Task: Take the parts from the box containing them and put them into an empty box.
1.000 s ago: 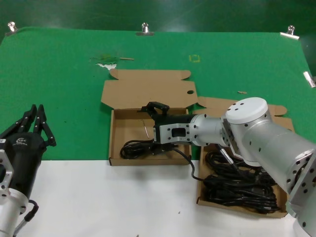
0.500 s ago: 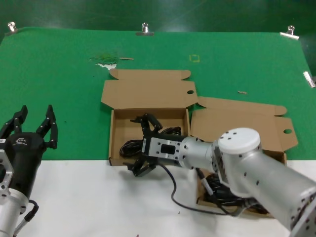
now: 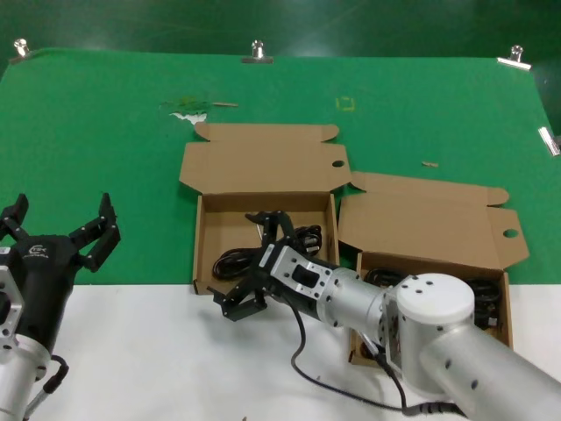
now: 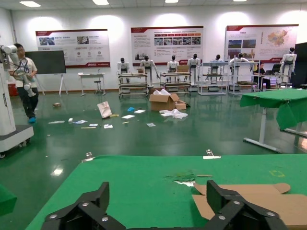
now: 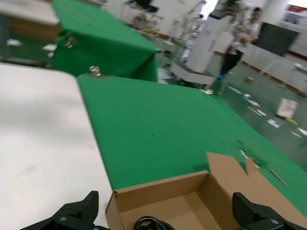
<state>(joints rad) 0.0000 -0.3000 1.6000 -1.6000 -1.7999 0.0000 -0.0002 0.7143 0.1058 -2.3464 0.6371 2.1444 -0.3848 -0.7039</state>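
on the green cloth table (image 3: 114, 132) the right gripper (image 3: 254, 267) has just let go, fingers splayed wide, backing off the wide box (image 3: 203, 254) with a cable (image 3: 235, 260) now inside, more cables (image 3: 478, 294) waiting in the other box (image 3: 504, 303), left gripper (image 3: 61, 235) parked open

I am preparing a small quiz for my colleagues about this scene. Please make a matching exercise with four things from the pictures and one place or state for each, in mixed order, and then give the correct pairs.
Things:
1. left gripper
2. right gripper
3. wide box
4. narrow box

Places or states:
A. holds one coiled cable, near its front wall
B. open, over the wide box's front edge
C. holds a pile of black cables
D. open, beside the boxes at the green cloth's near edge

Pairs: 1-D, 2-B, 3-A, 4-C
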